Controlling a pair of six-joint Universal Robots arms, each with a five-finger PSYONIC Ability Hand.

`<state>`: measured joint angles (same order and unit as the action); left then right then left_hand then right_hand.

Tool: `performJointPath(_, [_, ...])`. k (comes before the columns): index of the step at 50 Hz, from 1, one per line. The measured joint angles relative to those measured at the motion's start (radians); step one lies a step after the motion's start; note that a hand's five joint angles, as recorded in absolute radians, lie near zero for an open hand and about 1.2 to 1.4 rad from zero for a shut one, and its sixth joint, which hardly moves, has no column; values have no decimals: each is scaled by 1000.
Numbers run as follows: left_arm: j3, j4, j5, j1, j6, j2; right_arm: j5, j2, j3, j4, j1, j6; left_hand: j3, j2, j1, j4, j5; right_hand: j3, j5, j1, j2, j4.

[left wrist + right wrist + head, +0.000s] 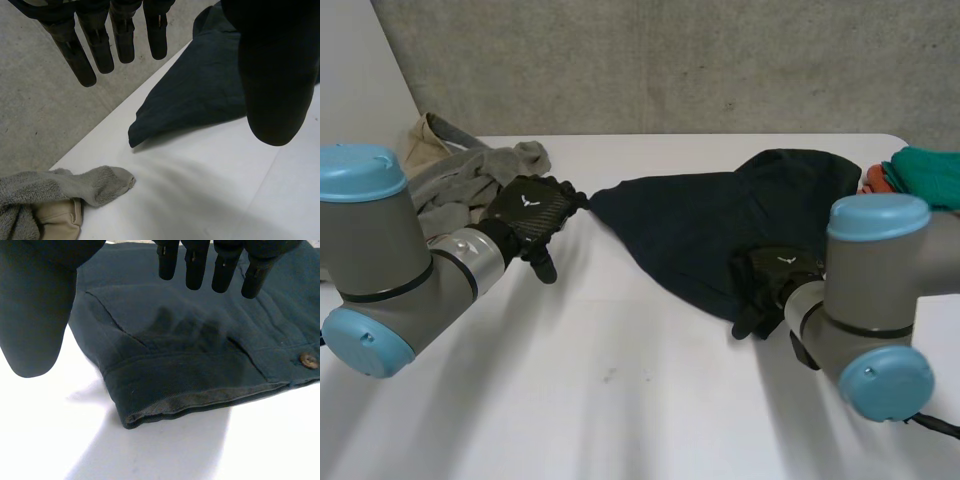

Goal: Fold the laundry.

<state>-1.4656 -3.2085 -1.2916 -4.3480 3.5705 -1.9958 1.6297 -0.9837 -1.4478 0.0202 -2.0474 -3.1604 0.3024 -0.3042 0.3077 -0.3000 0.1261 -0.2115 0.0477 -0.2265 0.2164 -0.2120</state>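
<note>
A dark navy garment (710, 225) lies spread on the white table (620, 400), right of the middle. Its hem edge and a button (308, 360) lie under my right hand's fingertips. My right hand (772, 282) hovers over the garment's near edge, fingers (194, 267) straight and apart from the thumb, holding nothing. My left hand (532, 215) hangs just beside the garment's pointed left corner (145, 132). Its fingers (100, 47) are straight and empty, clear of the cloth.
A heap of grey towelling (470, 175) and beige cloth (57, 220) sits at the table's back left, close to my left hand. Green (928, 172) and orange (875, 180) clothes lie at the right edge.
</note>
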Motion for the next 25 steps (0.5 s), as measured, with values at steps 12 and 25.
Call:
performJointPath(12, [-3,-2,0,-1,1,-2,77,82,7,-134,-34,25,0,0,0,0,0,-370,355,-360,363,-369])
performJointPath(25, [-3,-27,-2,0,-4,-6,83,33,-46,-277,-36,115,-1,4,-1,2,-18,-967,945,-897,960,-981])
